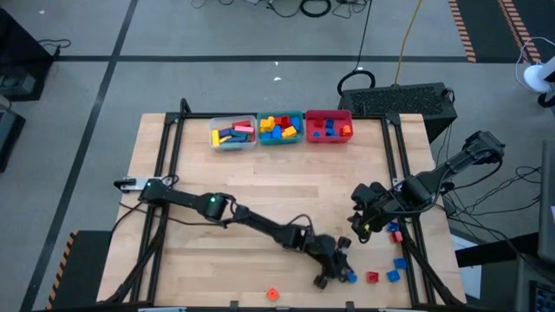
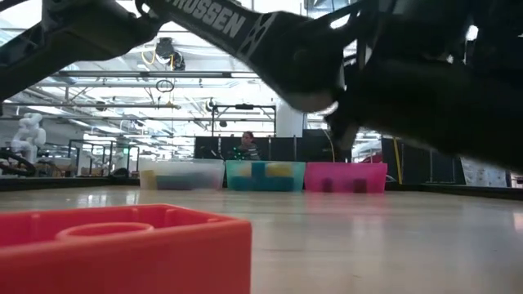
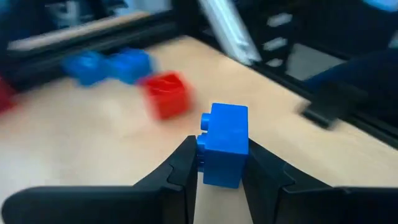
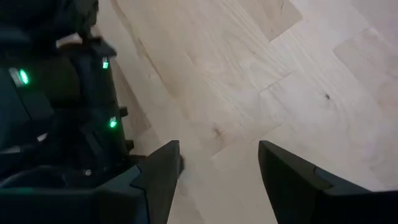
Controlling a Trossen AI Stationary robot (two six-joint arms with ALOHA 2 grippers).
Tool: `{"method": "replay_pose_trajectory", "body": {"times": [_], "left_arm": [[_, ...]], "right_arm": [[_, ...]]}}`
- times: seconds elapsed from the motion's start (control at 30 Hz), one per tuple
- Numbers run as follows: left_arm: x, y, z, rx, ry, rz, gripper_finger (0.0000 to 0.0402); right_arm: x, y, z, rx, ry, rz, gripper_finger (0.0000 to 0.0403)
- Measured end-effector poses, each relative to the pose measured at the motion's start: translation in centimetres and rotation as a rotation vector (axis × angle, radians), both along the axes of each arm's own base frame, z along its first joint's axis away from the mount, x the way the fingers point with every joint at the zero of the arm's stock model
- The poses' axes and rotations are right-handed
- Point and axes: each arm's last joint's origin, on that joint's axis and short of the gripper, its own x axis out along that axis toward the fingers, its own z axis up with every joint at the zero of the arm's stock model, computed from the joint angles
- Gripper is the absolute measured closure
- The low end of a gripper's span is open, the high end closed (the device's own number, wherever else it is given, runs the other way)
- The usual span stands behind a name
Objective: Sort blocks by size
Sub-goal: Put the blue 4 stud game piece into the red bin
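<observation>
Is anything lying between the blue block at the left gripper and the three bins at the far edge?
Nothing visible: bare table lies between the blue block at the left gripper and the bins. The right gripper sits off to the side.

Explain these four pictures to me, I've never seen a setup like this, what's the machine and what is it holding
Two dark robot arms work at a wooden table. One picture looks straight down, one looks level across the tabletop, and two come from cameras on the arms' wrists. At the far edge stand a clear bin, a teal bin and a red bin, each holding toy bricks. The left gripper, at the near edge, has its fingers against a small blue block. Loose blocks lie nearby, including a red block. The right gripper hangs open over bare wood.
</observation>
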Motion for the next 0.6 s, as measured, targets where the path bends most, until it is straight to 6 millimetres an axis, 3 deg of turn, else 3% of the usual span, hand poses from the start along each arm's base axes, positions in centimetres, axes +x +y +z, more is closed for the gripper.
{"method": "replay_pose_trajectory", "body": {"times": [0.13, 0.3, 0.6], "left_arm": [[0.6, 2.7, 2.6, 0.014, 0.032, 0.076, 0.0306], [0.8, 5.3, 3.5, -0.013, 0.087, 0.138, 0.0306], [0.6, 6.9, 4.9, 0.001, 0.140, 0.207, 0.0306]], "right_arm": [[0.0, -0.1, 0.0, -0.064, -0.017, 0.037, 0.0200], [-0.2, -0.3, -0.1, -0.129, 0.006, 0.088, 0.0200], [-2.3, -2.0, -0.6, -0.355, 0.144, -0.090, 0.0200]]}}
